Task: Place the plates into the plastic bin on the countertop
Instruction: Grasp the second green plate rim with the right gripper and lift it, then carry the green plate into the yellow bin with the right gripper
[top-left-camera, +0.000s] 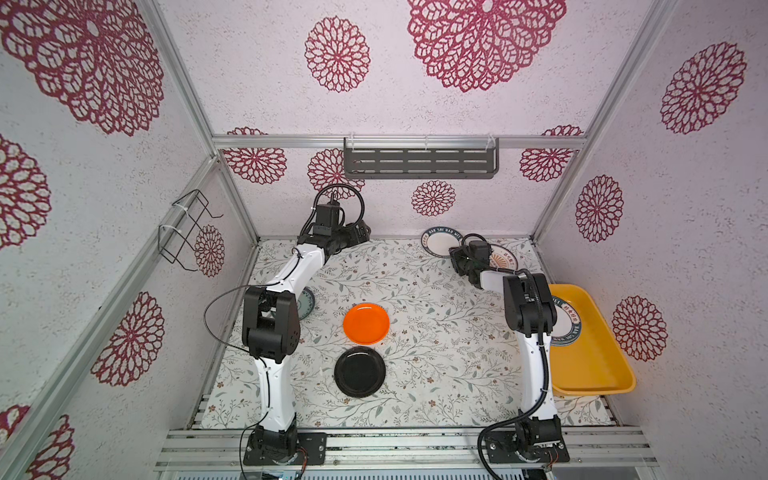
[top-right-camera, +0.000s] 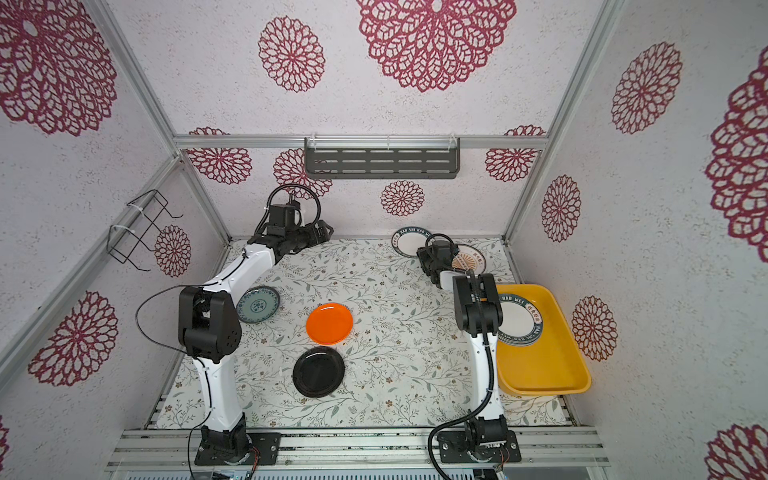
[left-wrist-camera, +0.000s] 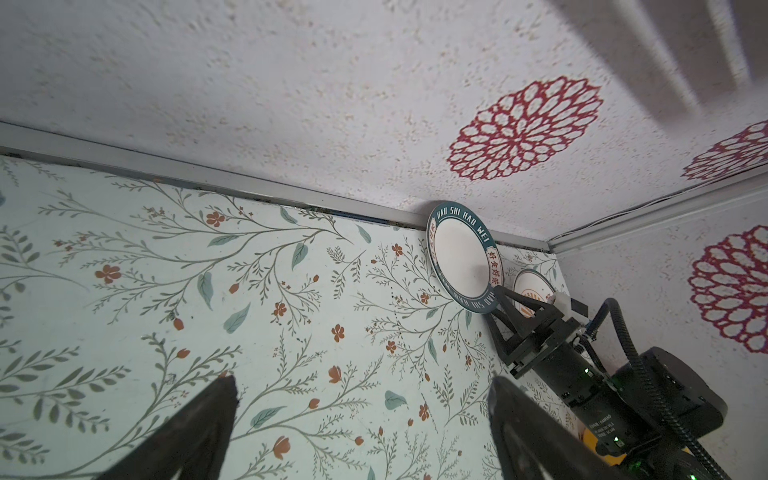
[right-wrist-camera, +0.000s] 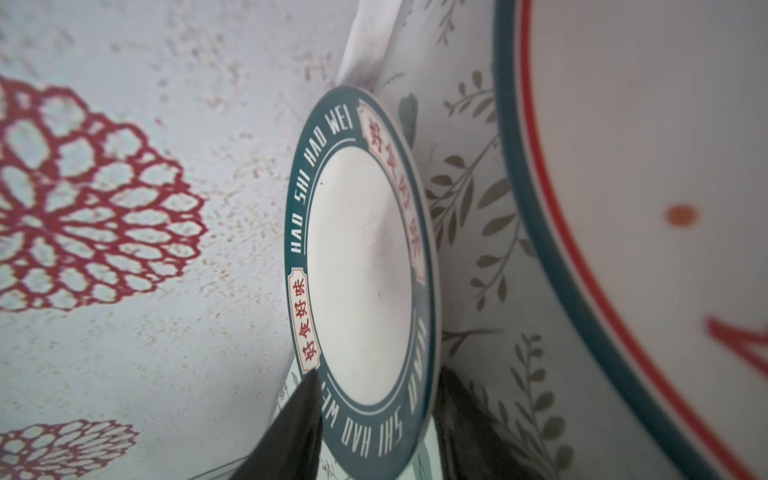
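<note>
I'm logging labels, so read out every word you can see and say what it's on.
"HAO SHI HAO WEI": teal rim of the far plate.
"好食好味": red panels on that rim.
"HAO WEI": second plate, in the yellow bin; rest hidden.
Sticker on the right arm: too small to read.

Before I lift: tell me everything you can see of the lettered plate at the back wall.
The lettered plate is round, shallow, glossy white, with a teal rim reading HAO SHI HAO WEI and red characters. It sits tilted, its far edge at the back wall. The right gripper straddles its near rim; whether it grips is unclear.
</note>
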